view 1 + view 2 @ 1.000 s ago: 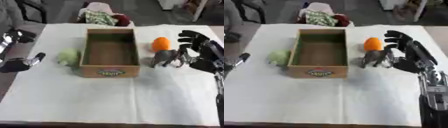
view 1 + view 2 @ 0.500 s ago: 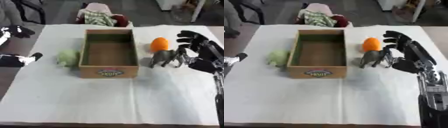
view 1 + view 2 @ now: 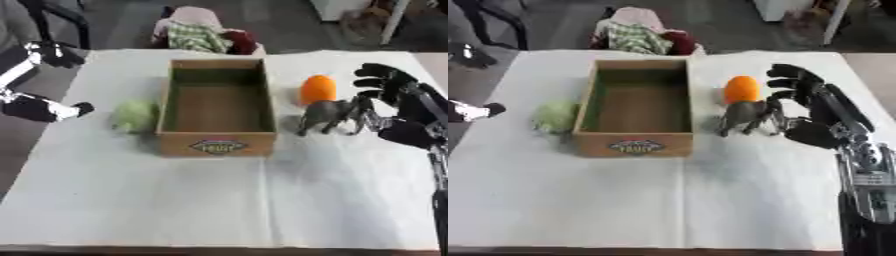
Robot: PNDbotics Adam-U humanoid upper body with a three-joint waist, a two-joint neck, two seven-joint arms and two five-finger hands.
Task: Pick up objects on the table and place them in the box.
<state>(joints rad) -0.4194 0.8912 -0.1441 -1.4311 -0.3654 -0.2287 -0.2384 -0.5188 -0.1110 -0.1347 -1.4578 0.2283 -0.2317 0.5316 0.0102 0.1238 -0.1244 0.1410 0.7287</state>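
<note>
Above the white table [image 3: 219,200], the right hand [image 3: 815,112] hovers near a grey toy elephant [image 3: 745,116], fingers spread and uncurled.

Nearest the middle stands the open cardboard box [image 3: 219,145], with a pale green round object [image 3: 134,115] just beside its left wall. Right of the box stands the elephant, an orange object [image 3: 318,89] just behind it. At the left edge, the left hand [image 3: 39,107] is open. Beyond the far edge lies bundled cloth [image 3: 199,35].
</note>
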